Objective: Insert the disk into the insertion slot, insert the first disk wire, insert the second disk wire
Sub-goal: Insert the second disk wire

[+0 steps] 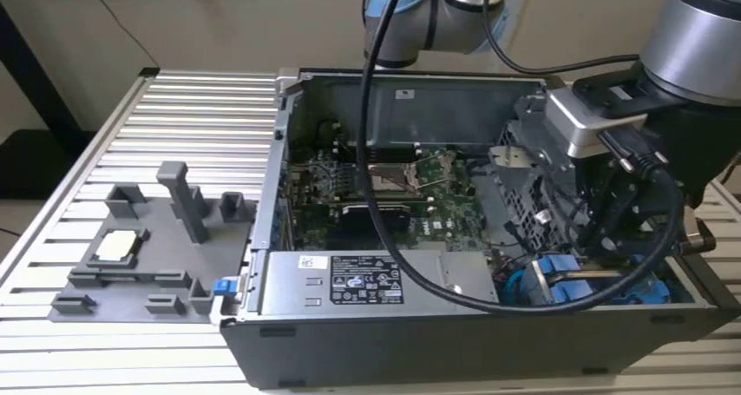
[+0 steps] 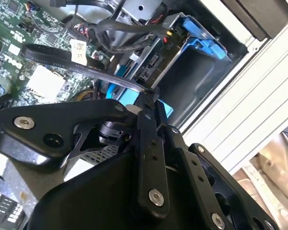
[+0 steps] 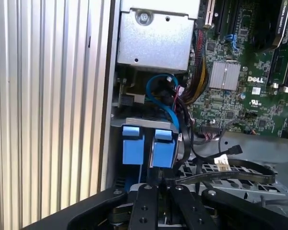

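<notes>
The disk (image 1: 554,287), in its blue carrier, lies low in the case corner at the exterior view's right. Its two blue tabs (image 3: 149,145) stand just beyond my fingertips in the first wrist view. In the second wrist view the disk's connector end (image 2: 149,67) and blue frame (image 2: 201,40) sit at the mouth of the dark insertion slot (image 2: 201,86). My gripper (image 2: 146,98) is shut on a flat black disk wire (image 2: 62,57) with a white tag, which trails off toward the motherboard. The same wire (image 3: 240,173) leaves the gripper (image 3: 158,184) in the first wrist view.
The open computer case (image 1: 347,352) rests on a ribbed aluminium table (image 1: 173,108). A grey power-supply box (image 1: 370,278), the green motherboard (image 1: 394,187) and a perforated grey cage (image 1: 527,178) crowd the gripper. A grey fixture (image 1: 151,247) stands at the exterior view's left.
</notes>
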Robot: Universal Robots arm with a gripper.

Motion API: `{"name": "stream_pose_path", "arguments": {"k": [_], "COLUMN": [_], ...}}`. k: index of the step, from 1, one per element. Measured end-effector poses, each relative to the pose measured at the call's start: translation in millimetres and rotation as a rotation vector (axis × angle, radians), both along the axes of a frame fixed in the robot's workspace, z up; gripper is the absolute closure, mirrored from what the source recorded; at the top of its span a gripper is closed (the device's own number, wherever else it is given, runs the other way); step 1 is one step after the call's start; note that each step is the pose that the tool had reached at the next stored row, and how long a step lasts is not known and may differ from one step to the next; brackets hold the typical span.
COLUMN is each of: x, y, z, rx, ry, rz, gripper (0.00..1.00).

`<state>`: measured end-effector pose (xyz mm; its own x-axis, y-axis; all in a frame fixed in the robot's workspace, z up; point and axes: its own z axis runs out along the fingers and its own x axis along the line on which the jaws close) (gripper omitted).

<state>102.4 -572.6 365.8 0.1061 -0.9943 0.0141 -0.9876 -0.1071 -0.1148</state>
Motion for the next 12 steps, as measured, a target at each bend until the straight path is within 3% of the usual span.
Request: {"name": "stream_pose_path", "arguments": {"k": [3, 9, 11, 12], "x": [4.8, 7.7, 7.7, 7.7], "y": [-3.7, -4.1, -4.2, -4.1], "z": [-0.2, -0.5, -0.7, -0.8], "rx": [0.0, 0.0, 0.0077, 0.0181], "ry": [0.0039, 0.0043, 0.0043, 0.0043], "rz": [0.0, 0.0, -0.002, -0.003], "gripper": [0.84, 0.84, 0.84, 0.84]}}
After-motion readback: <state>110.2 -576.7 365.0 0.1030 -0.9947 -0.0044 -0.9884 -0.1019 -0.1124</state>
